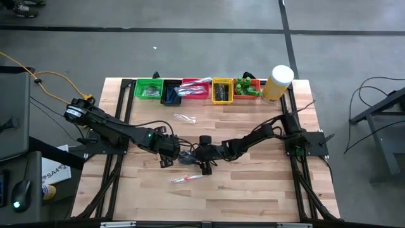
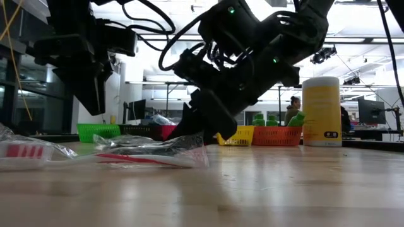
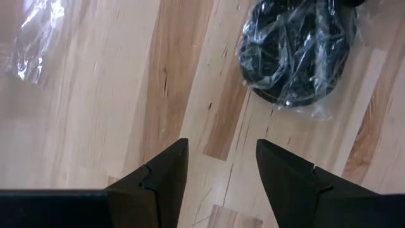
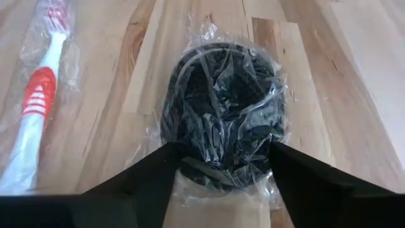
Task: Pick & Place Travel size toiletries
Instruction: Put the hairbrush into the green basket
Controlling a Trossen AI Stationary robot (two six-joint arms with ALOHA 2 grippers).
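Observation:
A dark round disc in clear wrap [image 4: 221, 120] lies flat on the wooden table [image 1: 253, 190] near its middle; it also shows as the disc [image 1: 187, 154] from above. My right gripper [image 4: 223, 152] is low over it, open, with one finger on each side of the disc's near part. My left gripper [image 3: 221, 149] hovers open just left of the disc [image 3: 296, 54], with nothing between its fingers. A red-and-white toothbrush in clear wrap [image 4: 35, 114] lies nearer the front edge, the same toothbrush [image 1: 186, 179]. My right gripper comes slanting down from the table's right, its fingers [image 4: 158, 177] beside the wrap's near edge [image 4: 190, 168]. I cannot tell whether they touch the wrap or the disc. The disc lies flat on the table.
Along the far edge stand green [image 1: 149, 88], dark blue [image 1: 171, 95], red [image 1: 195, 88], yellow [image 1: 221, 90] and orange [image 1: 248, 88] bins, then a pale-yellow cylinder with a white lid [image 1: 279, 82]. A clear-wrapped piece [image 1: 185, 118] lies in front of the bins.

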